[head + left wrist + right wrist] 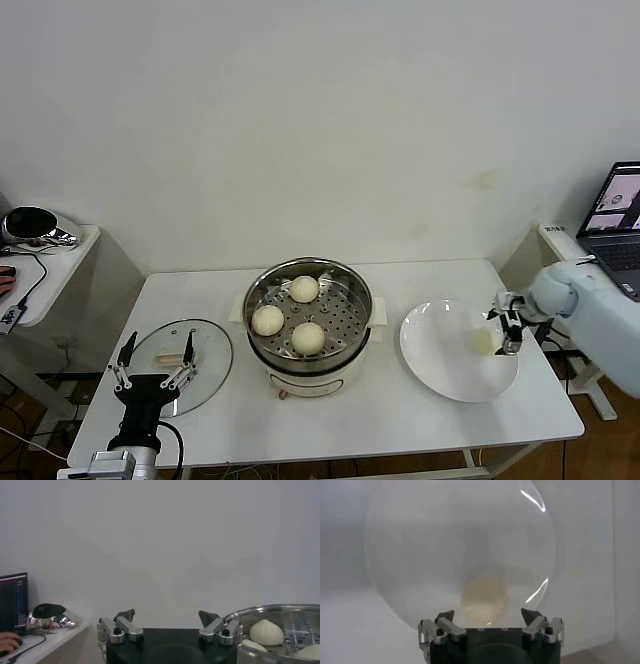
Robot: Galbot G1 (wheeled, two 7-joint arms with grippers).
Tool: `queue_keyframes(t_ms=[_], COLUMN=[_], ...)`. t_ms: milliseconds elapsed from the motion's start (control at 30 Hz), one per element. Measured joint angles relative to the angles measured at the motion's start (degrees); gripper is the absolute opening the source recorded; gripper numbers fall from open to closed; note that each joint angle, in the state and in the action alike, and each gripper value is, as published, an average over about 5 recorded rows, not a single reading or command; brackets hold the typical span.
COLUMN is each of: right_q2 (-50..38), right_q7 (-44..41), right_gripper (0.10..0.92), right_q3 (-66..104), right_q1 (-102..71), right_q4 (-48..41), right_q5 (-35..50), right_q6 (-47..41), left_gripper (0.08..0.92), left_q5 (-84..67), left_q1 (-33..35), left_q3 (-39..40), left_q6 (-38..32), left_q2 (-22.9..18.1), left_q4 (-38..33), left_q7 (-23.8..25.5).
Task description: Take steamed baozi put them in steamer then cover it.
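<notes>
- Nearest the head camera, the left gripper (154,366) sits high at the front left edge of the table (400,420), its fingers spread apart and holding nothing; in the head view it overlaps the near rim of the cover (182,352).
- The cover lies flat on the table to the left of the steamer (308,325), its cream-white handle facing up at the centre.
- The steamer stands in the middle of the table on its cream-white base, uncovered, with the perforated tray visible inside.
- Three steamed baozi (308,338) rest on that tray: one toward the back, one on the left, one at the front.
- In the left wrist view, part of the steamer's rim (280,611) and a bun inside it (267,632) show beyond the left gripper's spread fingertips (126,615).
- A fourth bun (487,341) lies on the white plate (440,365) to the right of the steamer.
- The right gripper (510,325) is down over the plate's right side, its fingers apart and beside that bun, not closed on it.
- In the right wrist view the bun (483,600) sits just ahead of the open fingers (445,616), on the plate (410,555).
</notes>
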Motion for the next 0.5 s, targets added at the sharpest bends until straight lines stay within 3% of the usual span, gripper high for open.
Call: queue_keyframes(t_ms=[200,500], right_q2=[2.7,4.1], right_q7=[-0.2,-0.3], right_gripper=[0.791,0.600], right_q3=[1.0,1.8], right_q1=[-0.7,-0.9], right_q4=[-3.2,-4.9], right_q5=[-2.1,-3.7], right_q6=[0.4,0.5], left_gripper=[0.823,0.823], left_q5=[-0.1,-0.5], left_q1=[-0.1,-0.1], left_q3=[0.0,-0.4], left_q6=[0.0,-0.1], left_q2=[-0.1,0.0], left_q4=[0.3,0.7], left_q7=[0.0,0.0])
